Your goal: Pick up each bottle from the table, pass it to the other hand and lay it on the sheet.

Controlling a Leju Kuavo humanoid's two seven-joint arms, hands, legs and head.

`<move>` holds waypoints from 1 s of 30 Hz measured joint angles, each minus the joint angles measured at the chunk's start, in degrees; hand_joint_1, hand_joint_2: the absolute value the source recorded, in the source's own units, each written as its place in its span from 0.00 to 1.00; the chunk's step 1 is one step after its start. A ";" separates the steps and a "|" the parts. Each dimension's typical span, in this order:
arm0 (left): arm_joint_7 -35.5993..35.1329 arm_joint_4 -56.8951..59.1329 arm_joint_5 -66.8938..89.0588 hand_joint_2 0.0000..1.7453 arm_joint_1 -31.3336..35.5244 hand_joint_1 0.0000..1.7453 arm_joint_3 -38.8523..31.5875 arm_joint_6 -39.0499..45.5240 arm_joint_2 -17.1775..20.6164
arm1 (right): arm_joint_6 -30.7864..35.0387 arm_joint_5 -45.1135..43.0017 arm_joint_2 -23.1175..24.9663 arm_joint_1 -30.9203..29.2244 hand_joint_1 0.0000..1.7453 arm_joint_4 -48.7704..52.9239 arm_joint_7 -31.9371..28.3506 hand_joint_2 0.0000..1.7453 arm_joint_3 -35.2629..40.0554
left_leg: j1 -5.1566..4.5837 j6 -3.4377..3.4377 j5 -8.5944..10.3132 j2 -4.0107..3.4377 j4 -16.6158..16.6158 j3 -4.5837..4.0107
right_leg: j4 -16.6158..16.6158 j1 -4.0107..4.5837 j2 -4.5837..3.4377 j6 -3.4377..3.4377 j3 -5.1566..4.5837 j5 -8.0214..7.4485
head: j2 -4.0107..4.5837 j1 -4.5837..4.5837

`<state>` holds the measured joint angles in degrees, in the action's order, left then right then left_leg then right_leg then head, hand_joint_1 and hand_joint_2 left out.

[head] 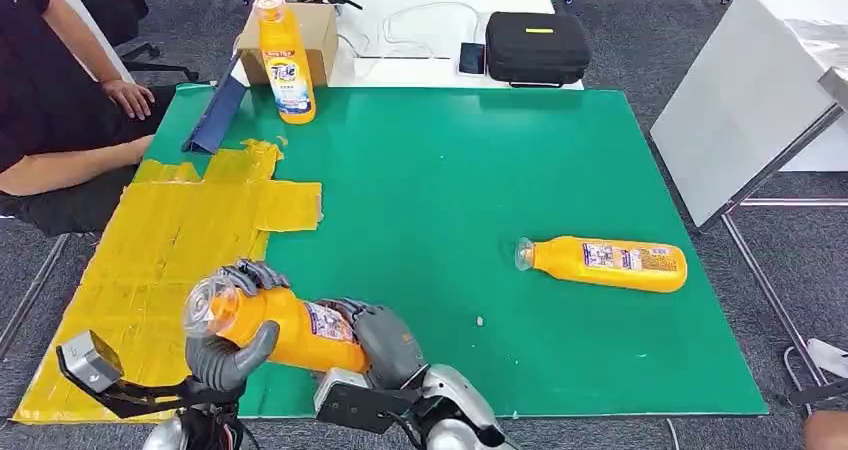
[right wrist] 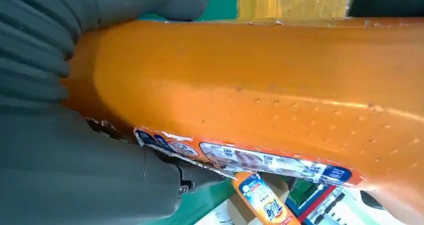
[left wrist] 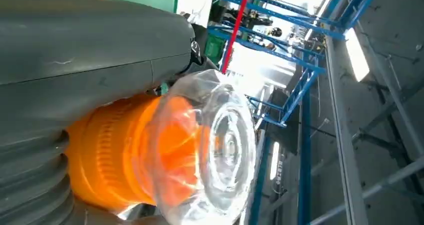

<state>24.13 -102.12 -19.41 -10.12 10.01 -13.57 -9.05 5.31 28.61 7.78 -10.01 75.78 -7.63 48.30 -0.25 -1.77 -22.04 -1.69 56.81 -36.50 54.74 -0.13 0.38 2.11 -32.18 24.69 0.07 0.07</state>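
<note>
Now both hands meet on one orange bottle (head: 290,330) at the near left of the green desk (head: 450,200), just at the right edge of the yellow sheet (head: 160,260). The bottle is tilted cap end up, clear cap (head: 205,308) pointing left over the sheet, base to the right. The left hand (head: 235,325) wraps the neck end: fingers curl over the far side just behind the cap and the thumb (head: 250,352) presses up from the near side. The right hand (head: 385,340) grips the base end, its fingers closed around the body beside the label.

From the left wrist, the clear cap (left wrist: 210,145) and ribbed orange neck (left wrist: 110,160) sit right against the grey thumb (left wrist: 90,45). From the right wrist, the orange body (right wrist: 260,95) runs across with its label strip (right wrist: 250,160) showing, and the grey hand (right wrist: 65,150) is clamped on it.

A second bottle (head: 605,263) lies on its side at the right of the desk, cap toward the left, well apart from the hands. A third bottle (head: 285,60) stands upright at the far left edge, just in front of a cardboard box (head: 315,35). A blue strip (head: 215,115) leans at the far left corner. Beyond the desk, a white table carries a black case (head: 537,45), a phone (head: 472,58) and cables. A person (head: 60,100) sits at the far left, one hand resting near the corner of the desk.
</note>
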 measured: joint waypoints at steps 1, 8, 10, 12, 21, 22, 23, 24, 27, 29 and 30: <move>0.00 0.00 0.04 1.00 0.01 1.00 -0.04 -0.15 0.02 | -0.02 0.06 -0.07 0.00 1.00 -0.02 0.00 1.00 0.02 | 0.00 0.00 0.00 0.00 0.00 0.00 | 0.00 0.00 0.00 0.00 0.00 0.00 | 0.00 0.00; -0.04 0.00 0.11 1.00 0.01 1.00 -0.19 -0.28 0.02 | 0.00 0.20 -0.15 0.00 1.00 -0.02 0.00 1.00 0.07 | 0.00 0.00 0.00 0.00 0.00 0.00 | 0.00 0.00 0.00 0.00 0.00 0.00 | 0.00 0.00; -0.04 0.00 0.11 1.00 0.01 1.00 -0.20 -0.31 0.02 | -0.02 0.20 -0.17 0.00 1.00 0.00 0.00 1.00 0.07 | 0.00 0.00 0.00 0.00 0.00 0.00 | 0.00 0.00 0.00 0.00 0.00 0.00 | 0.00 0.00; -0.04 0.00 0.11 1.00 0.01 1.00 -0.20 -0.31 0.02 | 0.00 0.20 -0.17 0.00 1.00 -0.02 0.00 1.00 0.07 | 0.00 0.00 0.00 0.00 0.00 0.00 | 0.00 0.00 0.00 0.00 0.00 0.00 | 0.00 0.00; -0.79 0.00 -0.09 1.00 -0.61 1.00 -0.17 -0.20 0.02 | 2.03 3.25 -1.44 2.13 1.00 2.16 1.38 1.00 -0.41 | -0.01 0.00 0.00 0.01 0.00 -0.01 | -0.01 -0.03 0.01 0.00 -0.02 0.00 | 0.00 0.02; -0.72 0.00 -0.07 1.00 -0.93 1.00 -0.09 -0.13 0.02 | 2.46 3.82 -1.85 3.22 1.00 2.99 1.42 1.00 -0.74 | -0.03 -0.01 -0.01 0.01 0.00 -0.02 | -0.01 -0.03 0.00 0.00 -0.01 0.00 | 0.00 0.00; -0.48 -0.02 0.15 1.00 -1.46 1.00 -0.02 -0.17 0.02 | 2.91 4.44 -2.23 4.34 1.00 3.85 1.42 1.00 -1.14 | -0.04 0.00 -0.02 0.00 0.00 -0.07 | 0.00 -0.03 0.00 0.00 0.13 0.00 | -0.02 0.00; -0.17 -0.09 0.24 1.00 -2.19 1.00 -0.02 -0.33 0.04 | 3.19 5.12 -2.47 5.22 1.00 4.42 1.31 1.00 -1.51 | -0.06 0.00 -0.02 0.00 0.00 -0.14 | 0.00 -0.05 0.00 0.02 0.35 -0.03 | 0.00 -0.02; 0.66 -0.28 0.26 1.00 -4.13 1.00 -0.15 -0.92 0.04 | 3.39 6.16 -2.82 7.18 1.00 5.40 0.90 1.00 -2.23 | -0.06 0.00 -0.01 -0.05 0.01 -0.19 | 0.00 -0.05 -0.01 0.02 0.24 -0.05 | -0.02 0.02; 0.83 -0.33 0.35 1.00 -4.62 1.00 -0.15 -1.11 0.02 | 3.54 6.45 -2.91 7.69 0.00 5.75 0.68 1.00 -2.51 | -0.05 0.01 -0.02 0.01 0.00 -0.14 | -0.01 -0.05 0.00 0.03 -0.12 0.06 | 0.00 0.00; 1.05 -0.35 0.43 1.00 -4.88 1.00 -0.31 -1.46 -0.02 | 3.76 6.69 -2.86 7.81 0.00 5.75 0.39 1.00 -2.60 | -0.05 0.05 -0.06 0.03 -0.01 -0.13 | -0.01 -0.05 0.00 0.05 -0.11 0.09 | 0.00 0.00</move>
<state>25.18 -102.47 -18.97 -14.99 9.71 -15.03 -9.07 9.07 35.30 4.92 -2.20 81.53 -7.23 45.70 -0.30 -1.72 -22.10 -1.66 56.80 -36.64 54.73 -0.17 0.38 2.16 -32.29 24.78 0.07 0.07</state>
